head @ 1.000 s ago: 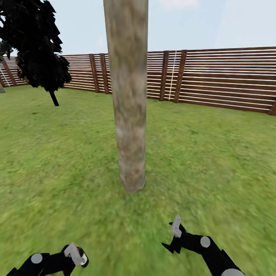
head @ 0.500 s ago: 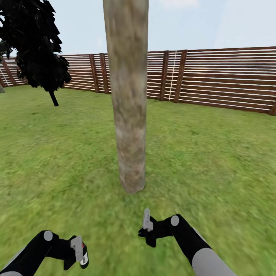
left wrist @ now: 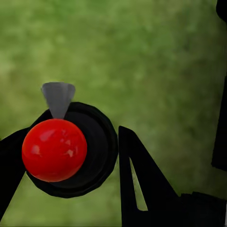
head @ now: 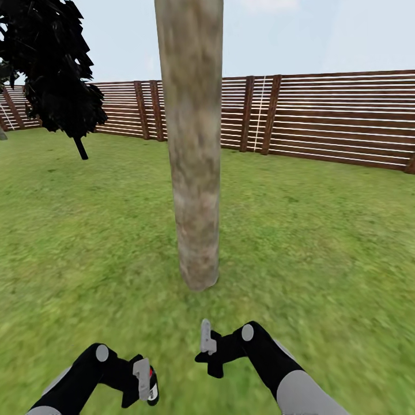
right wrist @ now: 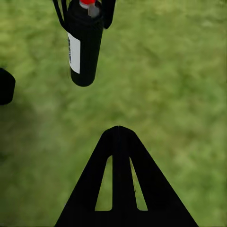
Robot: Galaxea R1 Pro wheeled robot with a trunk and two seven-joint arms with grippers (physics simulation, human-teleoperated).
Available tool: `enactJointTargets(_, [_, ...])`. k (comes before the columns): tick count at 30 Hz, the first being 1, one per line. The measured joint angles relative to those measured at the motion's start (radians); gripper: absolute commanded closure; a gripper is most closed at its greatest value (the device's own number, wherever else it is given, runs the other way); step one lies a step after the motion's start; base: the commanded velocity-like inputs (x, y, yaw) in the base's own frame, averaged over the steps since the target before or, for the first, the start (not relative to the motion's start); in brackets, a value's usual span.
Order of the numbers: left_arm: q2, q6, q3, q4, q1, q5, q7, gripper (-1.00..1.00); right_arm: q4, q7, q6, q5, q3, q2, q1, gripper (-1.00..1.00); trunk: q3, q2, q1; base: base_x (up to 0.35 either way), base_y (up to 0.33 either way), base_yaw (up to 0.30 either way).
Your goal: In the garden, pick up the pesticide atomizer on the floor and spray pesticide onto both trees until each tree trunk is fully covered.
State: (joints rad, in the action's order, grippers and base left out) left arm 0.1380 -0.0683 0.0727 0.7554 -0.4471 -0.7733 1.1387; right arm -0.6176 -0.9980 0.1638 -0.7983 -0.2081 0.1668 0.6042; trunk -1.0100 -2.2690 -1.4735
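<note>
Left gripper (head: 144, 377): clamped on the pesticide atomizer (head: 151, 387), a black cylinder with white label and red top, held low over grass (head: 323, 242).
Right gripper (head: 206, 346): holds nothing; finger spread cannot be told; forearm angled inward.
Tree trunk (head: 193, 144): thick, mottled beige-grey, directly ahead.
Slatted brown fence (head: 340, 118) behind; dark tree (head: 52, 69) at left.

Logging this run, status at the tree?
Left tool shut on atomizer, red cap up. Right tool empty, near it. Tree trunk dead ahead, no spray on bark. Grass between, no obstacles.
</note>
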Motion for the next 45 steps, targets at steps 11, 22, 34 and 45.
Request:
enactJointTargets(11, [-0.013,0.008,0.007,-0.012,-0.013,-0.001,-0.061,1.00,-0.012,-0.007,0.001,0.010,0.005,-0.028,0.000,1.00,0.000,0.000,0.000,0.000,0.000,0.000])
enactJointTargets(22, [-0.021,0.011,0.007,-0.011,-0.015,-0.001,-0.062,1.00,-0.147,-0.012,0.000,0.011,0.001,-0.024,0.000,1.00,0.000,0.000,0.000,0.000,0.000,0.000])
enactJointTargets(34, [-0.090,0.012,0.003,0.000,-0.016,0.007,-0.072,1.00,-0.162,-0.013,0.000,0.011,-0.002,-0.020,0.000,1.00,0.000,0.000,0.000,0.000,0.000,0.000])
enactJointTargets(45, [-0.105,0.010,-0.001,0.001,-0.036,0.018,-0.081,1.00,-0.171,-0.022,0.000,0.013,-0.004,-0.013,0.000,1.00,0.000,0.000,0.000,0.000,0.000,0.000])
